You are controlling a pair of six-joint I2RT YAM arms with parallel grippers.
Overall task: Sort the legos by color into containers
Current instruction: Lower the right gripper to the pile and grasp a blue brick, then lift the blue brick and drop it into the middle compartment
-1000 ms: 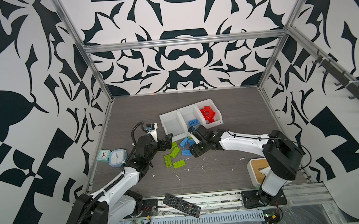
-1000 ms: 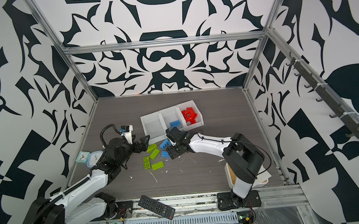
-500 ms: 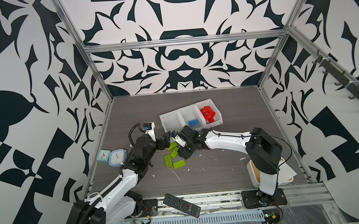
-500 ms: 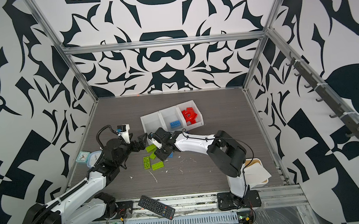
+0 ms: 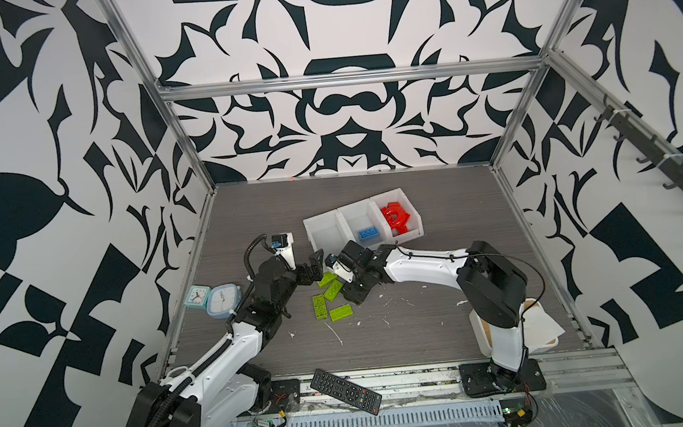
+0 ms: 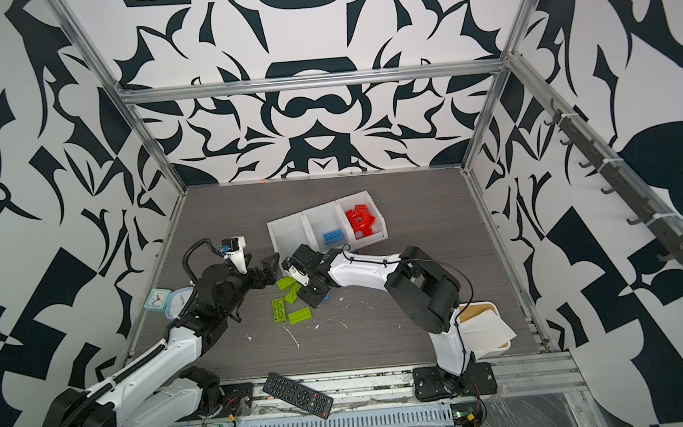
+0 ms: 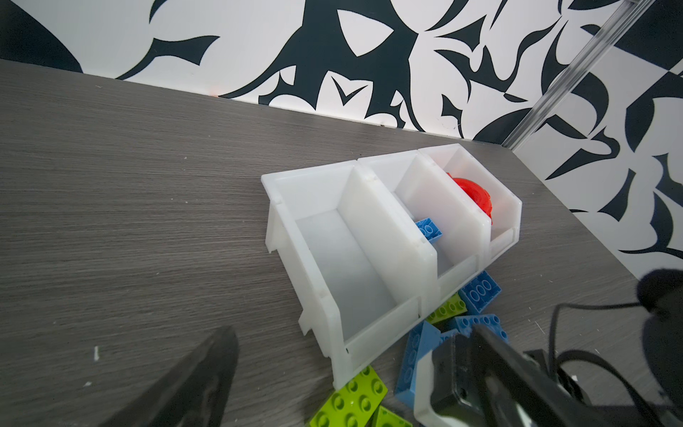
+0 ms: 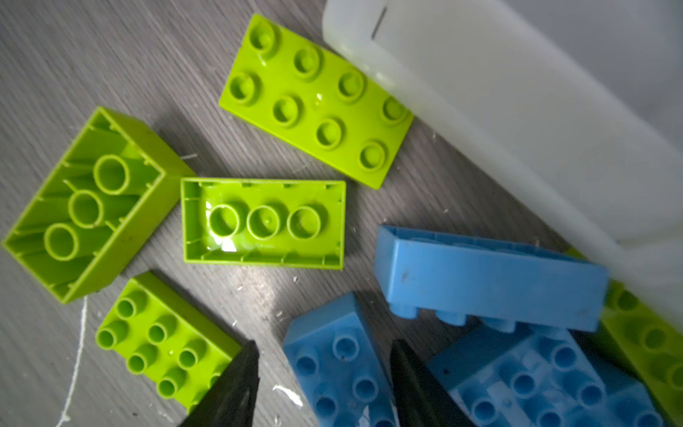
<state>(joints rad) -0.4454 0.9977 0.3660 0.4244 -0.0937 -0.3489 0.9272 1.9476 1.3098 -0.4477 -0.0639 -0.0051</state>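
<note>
**Sam:** Where are your fingers?

**Kim:** Your right gripper (image 8: 323,344) has its two black fingers (image 8: 236,384) standing apart, one on each side of a small blue plastic studded brick (image 8: 332,369). One finger is right at the brick. Next to the other finger you can see a bit of table, so I think the brick is not squeezed yet.

**Sam:** And your other one?

**Kim:** Your left gripper (image 5: 313,267) is spread wide with nothing in it. It is just beside the right one, over the grey wood-look table (image 5: 383,344).

**Sam:** What lies around the fingers?

**Kim:** Just past one finger, more loose blue bricks (image 8: 488,273) lie in a little heap. Just past the other finger lie four lime green plastic bricks (image 8: 264,222), and some are upside down. One more green brick (image 8: 646,332) sits right up against the bins.

**Sam:** And farther out?

**Kim:** Beyond the fingertips is the row of three joined white plastic bins (image 7: 384,236).
- The far end bin holds the red pieces (image 5: 395,218).
- The middle bin holds a single blue brick (image 5: 368,234).
- The bin nearest your left gripper is empty.

**Sam:** How much is done?

**Kim:** Red looks done, because you can see no red on the table. Blue has only begun. Green is not started. I think most of the job is left.
</note>
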